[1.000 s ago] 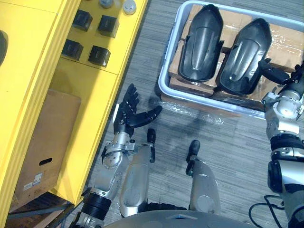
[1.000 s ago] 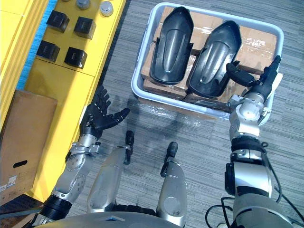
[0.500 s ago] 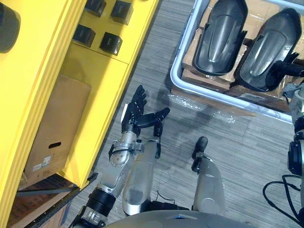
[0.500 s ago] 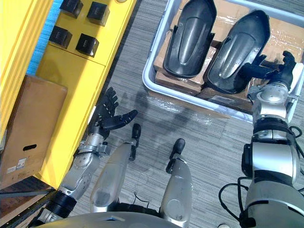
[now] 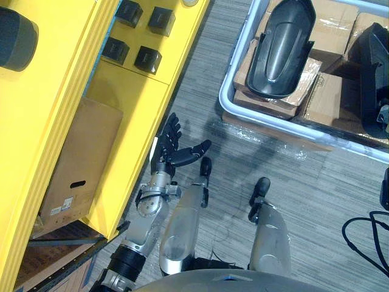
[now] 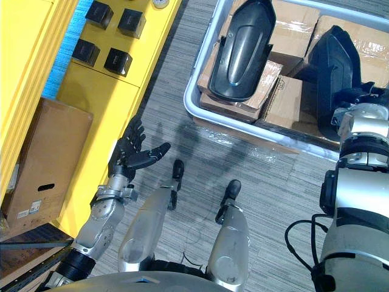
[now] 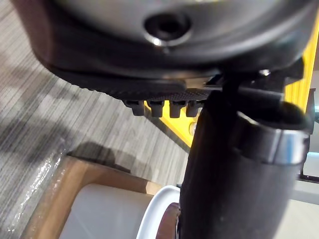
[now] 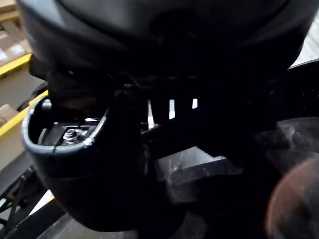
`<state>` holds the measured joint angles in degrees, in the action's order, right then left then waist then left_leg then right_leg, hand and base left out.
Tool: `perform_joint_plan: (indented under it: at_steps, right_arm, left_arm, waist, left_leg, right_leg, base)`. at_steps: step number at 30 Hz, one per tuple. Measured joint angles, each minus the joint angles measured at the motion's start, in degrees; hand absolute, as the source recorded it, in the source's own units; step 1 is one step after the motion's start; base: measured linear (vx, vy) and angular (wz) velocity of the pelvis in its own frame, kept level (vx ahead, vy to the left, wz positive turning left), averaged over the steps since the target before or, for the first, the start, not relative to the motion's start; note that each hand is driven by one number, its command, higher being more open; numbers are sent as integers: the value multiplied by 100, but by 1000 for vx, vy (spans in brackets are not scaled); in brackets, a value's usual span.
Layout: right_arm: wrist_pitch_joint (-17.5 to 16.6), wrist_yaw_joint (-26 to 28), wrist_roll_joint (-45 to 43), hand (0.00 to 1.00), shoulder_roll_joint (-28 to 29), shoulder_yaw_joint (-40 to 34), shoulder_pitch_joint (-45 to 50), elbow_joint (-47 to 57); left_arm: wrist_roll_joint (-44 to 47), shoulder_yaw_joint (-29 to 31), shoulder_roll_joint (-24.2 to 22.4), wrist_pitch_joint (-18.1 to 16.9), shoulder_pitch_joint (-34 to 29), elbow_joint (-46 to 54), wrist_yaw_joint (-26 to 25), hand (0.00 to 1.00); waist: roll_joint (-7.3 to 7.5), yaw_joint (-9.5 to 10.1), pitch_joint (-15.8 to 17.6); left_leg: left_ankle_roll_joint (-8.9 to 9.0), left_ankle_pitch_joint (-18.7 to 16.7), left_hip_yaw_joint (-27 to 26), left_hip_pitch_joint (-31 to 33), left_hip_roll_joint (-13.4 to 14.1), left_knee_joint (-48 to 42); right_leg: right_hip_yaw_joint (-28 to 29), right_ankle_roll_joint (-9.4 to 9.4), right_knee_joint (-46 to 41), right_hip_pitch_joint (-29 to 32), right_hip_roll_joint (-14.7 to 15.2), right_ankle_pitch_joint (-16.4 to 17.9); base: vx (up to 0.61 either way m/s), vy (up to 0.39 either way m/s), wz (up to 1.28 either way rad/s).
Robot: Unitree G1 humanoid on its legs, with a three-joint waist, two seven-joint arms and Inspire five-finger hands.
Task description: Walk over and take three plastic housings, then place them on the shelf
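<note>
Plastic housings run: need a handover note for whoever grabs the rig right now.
Left robot hand: open, empty, over the floor beside the yellow metal shelf unit.
Right robot hand: at the edge of the tipped-up black moulded plastic housing in the white plastic crate; grip unconfirmed.
Second black housing lies flat in the crate, untouched.
Dark rounded item on shelf top: possibly a housing.
Done: crate reached. Left: lift housings, carry to shelf.

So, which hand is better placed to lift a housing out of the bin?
The right. The right hand is against the housing on the right side of the white bin. The left hand hangs open above the floor beside the yellow shelf, well short of the bin.
</note>
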<state>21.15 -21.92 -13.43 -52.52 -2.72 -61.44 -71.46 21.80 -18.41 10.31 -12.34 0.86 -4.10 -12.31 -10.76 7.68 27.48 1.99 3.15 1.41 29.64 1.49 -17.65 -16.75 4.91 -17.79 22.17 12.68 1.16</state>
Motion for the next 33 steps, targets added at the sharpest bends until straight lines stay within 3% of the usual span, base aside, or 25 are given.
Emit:
perform_joint_plan:
  at_steps: [5, 11, 15, 18, 19, 21, 25, 26, 28, 33]
  right_arm:
    - [118, -218, -270, 0, -308, -935, 251, -270]
    - [-325, -558, -25, 0, -398, -999, 767, -236]
    - [-641, -1060, 476, 0, -348, -951, 1347, 1061]
    - [-1145, -1480, 1217, 0, -240, -948, 2118, 3036]
    - [-1247, -1562, 1383, 0, -182, -951, 2240, 3342]
    - [-1539, -1767, 1958, 0, 388, -948, 2730, 4431]
    - [-1684, -1750, 2667, 0, 1473, -748, 3569, 5390]
    - [-1722, -1727, 2844, 0, 1737, -637, 3781, 5603]
    - [-1910, -1672, 3132, 0, 2137, -360, 3849, 5668]
    - [-2237, -1612, 3350, 0, 2627, 23, 3876, 5666]
  left_arm:
    - [7, 134, 162, -1, -357, 273, 12, 100]
    - [17, 262, 166, -25, -743, 613, 158, 100]
    - [8, 461, 172, -54, -970, 1057, 245, 100]
    - [165, 845, 181, -59, -1016, 1498, 423, 100]
    - [270, 896, 191, -64, -996, 1563, 492, 100]
    - [622, 961, 202, -58, -849, 1715, 764, 100]
    - [1293, 588, 197, 529, -399, 1759, 1125, 100]
    - [1653, 412, 187, 846, -237, 1758, 1289, 100]
    - [2096, 3, 171, 1314, -6, 1734, 1481, 100]
    - [2783, -384, -62, 1765, 556, 1119, 1414, 100]
  waist:
    - [-8, -2, -4]
    - [-13, -192, -2]
    - [-4, -356, 10]
    - [21, -521, -3]
    - [47, -538, -30]
    - [243, -619, -320]
    - [623, -636, -862]
    - [706, -643, -1001]
    - [769, -684, -1174]
    - [775, -760, -1487]
  left_leg:
    - [-2, 31, -18, -91, -29, 87]
    - [-2, 102, -88, -485, -91, 351]
    - [-4, 279, -166, -924, -83, 815]
    - [-7, 320, -265, -1416, -44, 1133]
    - [-4, 319, -278, -1474, -27, 1177]
    - [44, 337, -309, -1666, 51, 1405]
    - [85, 352, -366, -2084, 100, 1750]
    - [88, 354, -397, -2202, 101, 1843]
    - [89, 355, -501, -2479, 91, 2040]
    - [98, 348, -636, -2837, 75, 2238]
  right_leg:
    - [-2, -1, -30, -42, 39, 12]
    - [54, 21, -90, -255, 124, 106]
    - [81, 64, 123, -530, 103, 70]
    - [117, 103, 413, -950, 8, 20]
    - [118, 102, 466, -1012, 5, 14]
    - [100, 90, 735, -1199, -106, -72]
    - [23, 98, 1043, -1576, -183, -93]
    - [14, 121, 1139, -1683, -193, -106]
    - [8, 187, 1334, -1903, -196, -176]
    - [71, 214, 1518, -2196, -202, -215]
  base:
    - [6, 3, 0]
    - [18, 15, -2]
    - [21, -5, -7]
    - [72, -21, -14]
    - [86, -29, -15]
    - [111, -37, -9]
    - [177, -54, -6]
    - [124, -20, -7]
    - [151, -5, -18]
    - [64, 6, -12]
